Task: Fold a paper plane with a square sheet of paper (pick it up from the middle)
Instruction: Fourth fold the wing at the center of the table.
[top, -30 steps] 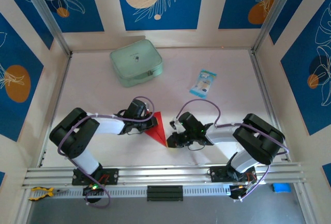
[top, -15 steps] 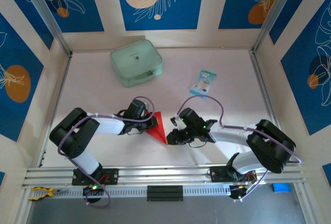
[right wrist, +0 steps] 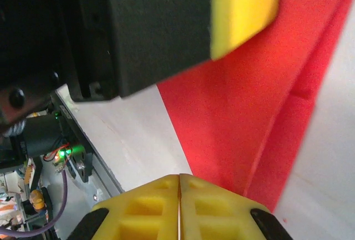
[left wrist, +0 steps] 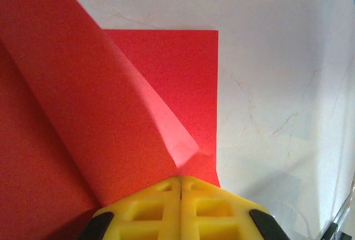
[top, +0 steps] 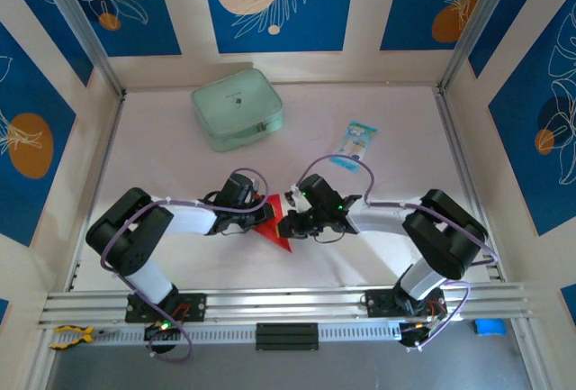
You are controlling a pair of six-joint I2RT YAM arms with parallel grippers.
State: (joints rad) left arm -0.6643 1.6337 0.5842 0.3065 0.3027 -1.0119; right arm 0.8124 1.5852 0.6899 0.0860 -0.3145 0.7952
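Pinching the square sheet of paper (left wrist: 177, 68)

Left fingers (left wrist: 150, 209) are shut on its raised flap; it lies toward the table's (top: 180, 165) near edge, midway along. Right fingers (right wrist: 147, 209) are shut beside it. Blue-white packet (top: 353, 144) print: unreadable.

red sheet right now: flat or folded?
Partly folded. In the left wrist view the red sheet has a flap curled over its flat layer; from above it is a narrow triangle.

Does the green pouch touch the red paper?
No, the green pouch lies apart from the red paper, near the back wall.
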